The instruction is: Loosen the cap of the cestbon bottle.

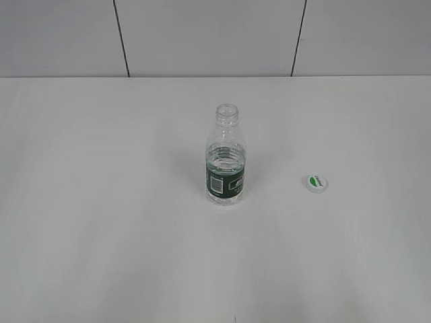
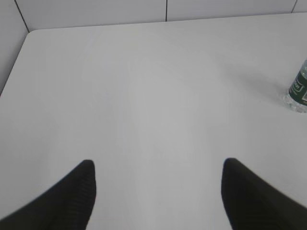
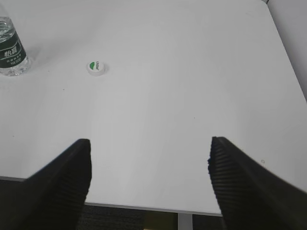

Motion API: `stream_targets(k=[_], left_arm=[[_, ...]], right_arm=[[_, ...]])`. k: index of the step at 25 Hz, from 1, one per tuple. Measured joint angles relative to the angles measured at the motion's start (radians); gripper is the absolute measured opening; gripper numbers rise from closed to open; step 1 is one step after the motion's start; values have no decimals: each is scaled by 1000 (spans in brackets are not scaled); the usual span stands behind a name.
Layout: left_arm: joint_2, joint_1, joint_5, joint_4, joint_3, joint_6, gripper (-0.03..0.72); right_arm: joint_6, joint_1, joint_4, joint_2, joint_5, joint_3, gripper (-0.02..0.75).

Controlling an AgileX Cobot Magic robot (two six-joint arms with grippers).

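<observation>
White table [image 1: 101,235]: 1 cestbon bottle [image 1: 225,161], 1 cap [image 1: 317,182] off; both end effectors [image 2: 158,184] [image 3: 148,165] wide, empty.

We've got a plain white table [image 1: 101,235] against a white paneled wall. The bottle [image 1: 225,156] stands upright on it near the middle, neck open. The cap [image 1: 317,182] lies flat on the surface off to its right, well apart.
</observation>
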Motion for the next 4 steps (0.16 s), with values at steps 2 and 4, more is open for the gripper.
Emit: stream_targets(k=[2, 4], left_arm=[[0, 0, 0, 0, 0, 0, 492], [0, 0, 0, 0, 0, 0, 492]], right_arm=[[0, 0, 0, 0, 0, 0, 582], [0, 0, 0, 0, 0, 0, 582]])
